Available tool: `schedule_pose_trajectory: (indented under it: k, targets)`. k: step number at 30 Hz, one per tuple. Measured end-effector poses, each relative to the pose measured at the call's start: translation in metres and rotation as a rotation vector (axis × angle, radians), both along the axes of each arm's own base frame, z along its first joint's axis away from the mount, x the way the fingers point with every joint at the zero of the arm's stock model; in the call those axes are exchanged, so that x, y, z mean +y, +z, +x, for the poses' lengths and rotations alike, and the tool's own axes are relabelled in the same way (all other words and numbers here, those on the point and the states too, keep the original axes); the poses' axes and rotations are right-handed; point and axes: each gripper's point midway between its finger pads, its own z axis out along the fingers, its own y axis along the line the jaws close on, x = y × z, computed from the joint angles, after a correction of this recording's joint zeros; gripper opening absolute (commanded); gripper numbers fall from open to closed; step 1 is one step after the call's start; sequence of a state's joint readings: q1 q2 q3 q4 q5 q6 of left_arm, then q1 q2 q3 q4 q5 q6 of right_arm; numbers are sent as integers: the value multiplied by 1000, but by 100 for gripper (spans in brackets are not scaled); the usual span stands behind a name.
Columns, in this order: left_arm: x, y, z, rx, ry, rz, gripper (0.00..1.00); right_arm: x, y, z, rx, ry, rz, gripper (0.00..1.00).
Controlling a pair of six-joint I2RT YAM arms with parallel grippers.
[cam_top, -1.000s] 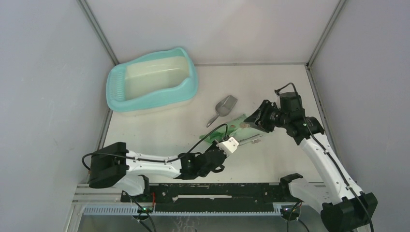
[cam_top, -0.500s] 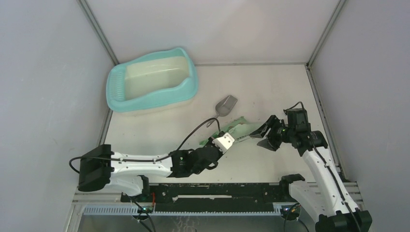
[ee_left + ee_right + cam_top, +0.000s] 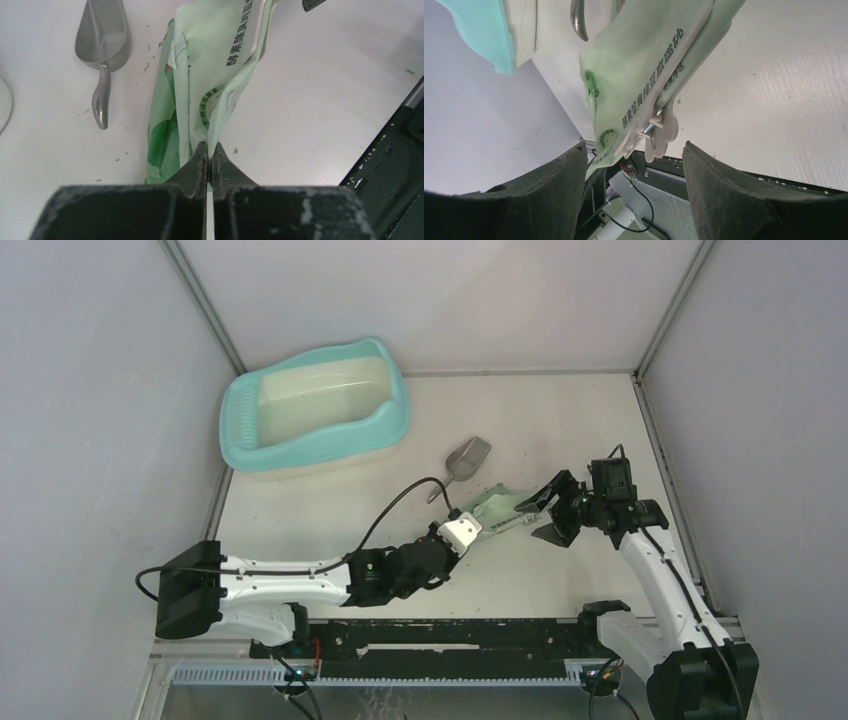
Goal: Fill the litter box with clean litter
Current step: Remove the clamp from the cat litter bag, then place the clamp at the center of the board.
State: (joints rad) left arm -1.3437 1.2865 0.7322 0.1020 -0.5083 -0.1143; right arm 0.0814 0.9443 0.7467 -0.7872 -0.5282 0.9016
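Your left gripper (image 3: 207,160) is pressed together on the near edge of the green bag (image 3: 210,65), which stretches past the metal scoop (image 3: 102,30) toward your right gripper (image 3: 547,512). That one stands spread and holds nothing, just off the bag's far end, where a white clip (image 3: 659,132) sits. The litter box (image 3: 395,410) rests well apart at the far left of the surface (image 3: 560,420), with no litter showing inside. Expect thin, creased, slippery film that sags as its contents shift. Take the clipped end, which is likely the stiffest part.

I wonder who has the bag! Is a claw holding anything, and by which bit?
The left claw is shut on the green litter bag, pinching its end away from the white clip. The right claw is open, gripping nothing.
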Motion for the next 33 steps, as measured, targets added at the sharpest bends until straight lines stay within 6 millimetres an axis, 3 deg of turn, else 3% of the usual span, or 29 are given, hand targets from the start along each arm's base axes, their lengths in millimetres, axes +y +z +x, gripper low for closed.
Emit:
schedule_pose_trajectory:
  k: [13, 17, 21, 33]
  targets:
    - [0, 6, -3, 13, -8, -37, 0, -10, -10, 14, 0, -48, -54, 57]
    - [1, 3, -4, 16, -10, -30, 0, -12, -15, 16, 12, -54, -67, 38]
    - [1, 3, -4, 17, -14, -31, 0, -12, -14, 19, 4, -61, -65, 0]
    - [-1, 5, -4, 20, -18, -42, 0, -20, -1, 21, -57, -82, -60, 0]
